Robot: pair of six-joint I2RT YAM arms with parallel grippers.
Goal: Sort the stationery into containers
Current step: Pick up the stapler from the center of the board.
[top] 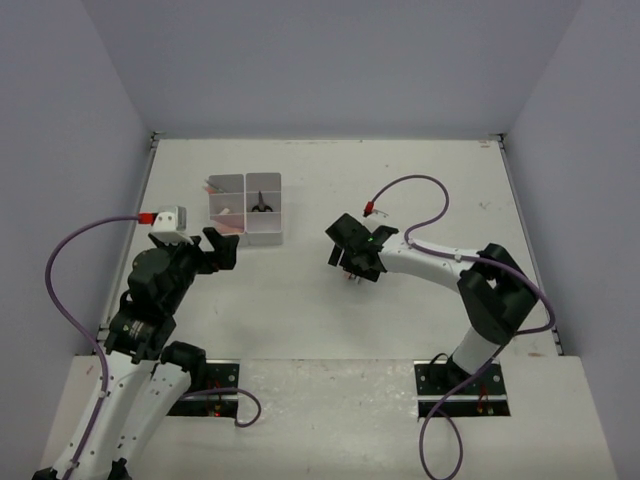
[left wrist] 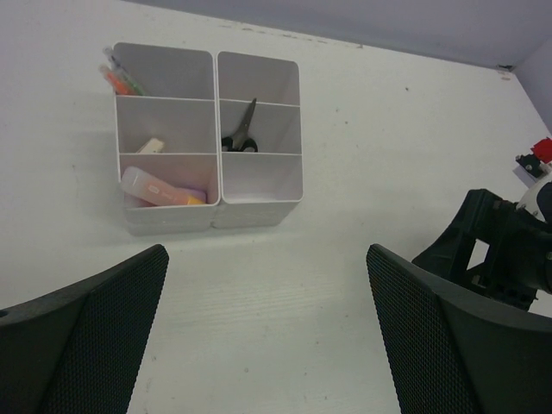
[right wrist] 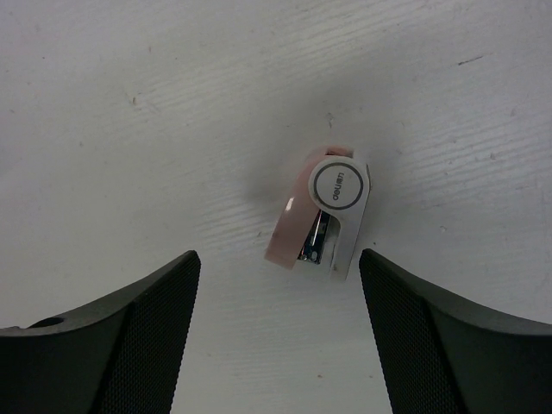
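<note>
The white six-compartment tray stands at the back left; it also shows in the left wrist view. It holds black-handled scissors, pink-orange markers, a white eraser and a pink and orange marker, each in its own compartment. My left gripper is open and empty, just in front of the tray. My right gripper is open, low over a small pink and white stapler that lies on the table just ahead of its fingertips, not touched.
My right arm shows at the right edge of the left wrist view. A purple cable with a red plug loops over the table behind the right arm. Grey walls close the table at the back and sides.
</note>
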